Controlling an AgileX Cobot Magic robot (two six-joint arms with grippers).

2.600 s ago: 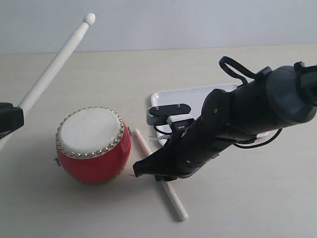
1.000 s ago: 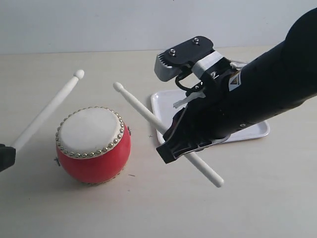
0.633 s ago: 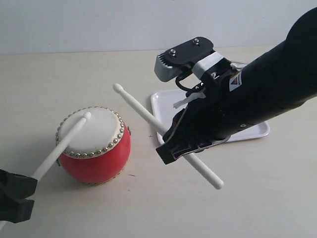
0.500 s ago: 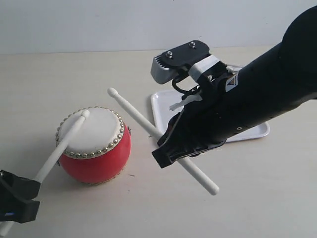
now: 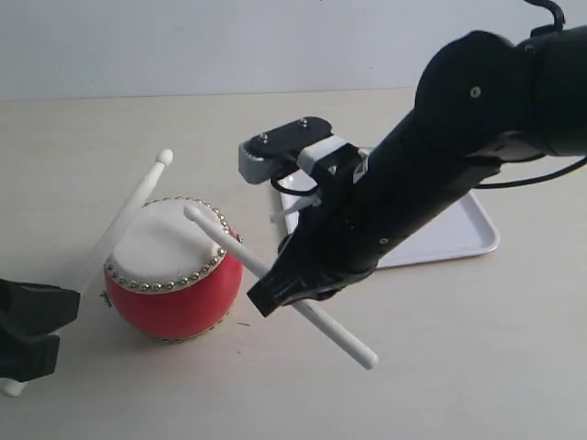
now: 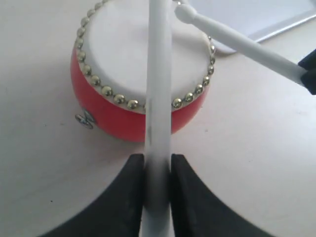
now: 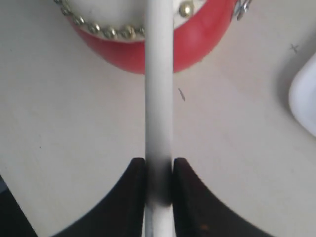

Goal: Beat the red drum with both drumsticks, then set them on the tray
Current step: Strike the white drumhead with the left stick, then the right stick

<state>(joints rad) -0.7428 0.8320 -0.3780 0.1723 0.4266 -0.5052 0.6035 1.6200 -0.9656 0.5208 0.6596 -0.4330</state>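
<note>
The red drum with its off-white skin and gold studs stands left of centre on the table. My left gripper at the lower left is shut on one drumstick, whose tip is raised past the drum's far rim. My right gripper is shut on the other drumstick; its tip is over the skin, at or just above it. In the left wrist view the held drumstick crosses the drum. In the right wrist view the stick points at the drum. The white tray lies behind the right arm.
The black right arm stretches from the upper right across the tray's left part, hiding it. The pale tabletop lies around the drum. A wall backs the far edge.
The left drumstick is lower than at first, its tip now past the far rim. The right arm has swung left and up from the table, bringing its stick's tip over the drumhead.
</note>
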